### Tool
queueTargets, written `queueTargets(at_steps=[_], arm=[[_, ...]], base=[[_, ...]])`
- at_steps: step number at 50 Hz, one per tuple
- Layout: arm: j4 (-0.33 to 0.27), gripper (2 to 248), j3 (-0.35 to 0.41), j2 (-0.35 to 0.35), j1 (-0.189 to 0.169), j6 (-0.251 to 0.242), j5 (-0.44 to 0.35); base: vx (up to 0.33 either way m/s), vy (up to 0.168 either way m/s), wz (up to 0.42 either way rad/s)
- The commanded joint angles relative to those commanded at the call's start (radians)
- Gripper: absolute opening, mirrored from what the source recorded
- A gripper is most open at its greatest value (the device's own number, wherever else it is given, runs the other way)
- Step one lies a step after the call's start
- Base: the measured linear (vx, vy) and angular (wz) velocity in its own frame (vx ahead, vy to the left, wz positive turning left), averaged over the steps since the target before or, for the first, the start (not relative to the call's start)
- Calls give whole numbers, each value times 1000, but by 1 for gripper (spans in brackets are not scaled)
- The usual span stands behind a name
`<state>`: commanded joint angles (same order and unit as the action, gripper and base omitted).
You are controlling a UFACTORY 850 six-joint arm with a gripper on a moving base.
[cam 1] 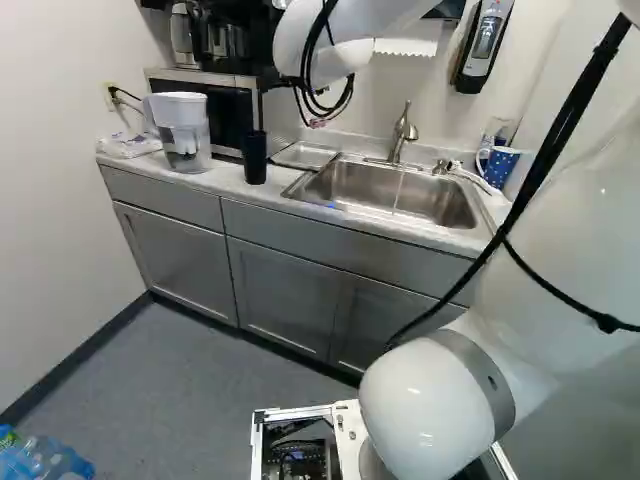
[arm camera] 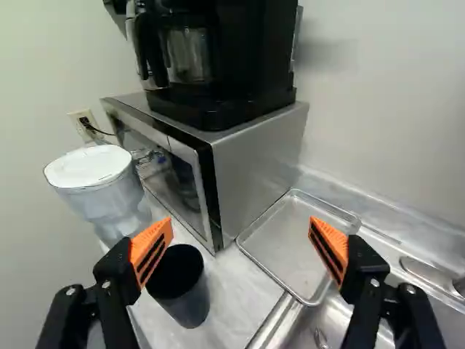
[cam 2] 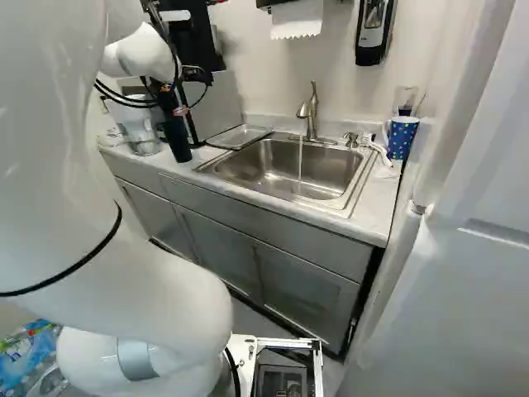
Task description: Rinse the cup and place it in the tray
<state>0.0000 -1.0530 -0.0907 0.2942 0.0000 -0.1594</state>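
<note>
Currently the jaws are spread apart above the table, and the black cup stands upright on it beside one finger, its inside too dark to read. Between the microwave and the sink lies the shallow metal tray, while a thin stream of water falls from the faucet into the sink. Past the cup stands a clear pitcher with a white top, and across the sink is a blue patterned mug, its contents hard to tell.
</note>
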Motion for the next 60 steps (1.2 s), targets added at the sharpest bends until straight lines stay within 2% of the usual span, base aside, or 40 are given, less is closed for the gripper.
queueTargets(at_steps=[12, 31, 60], arm=[[0, 247, 7, 6, 37, 0, -14], [0, 247, 67, -16, 85, 0, -57], [0, 247, 109, 4, 90, 0, -102]], base=[[0, 0, 0], [0, 0, 0], [0, 0, 0]])
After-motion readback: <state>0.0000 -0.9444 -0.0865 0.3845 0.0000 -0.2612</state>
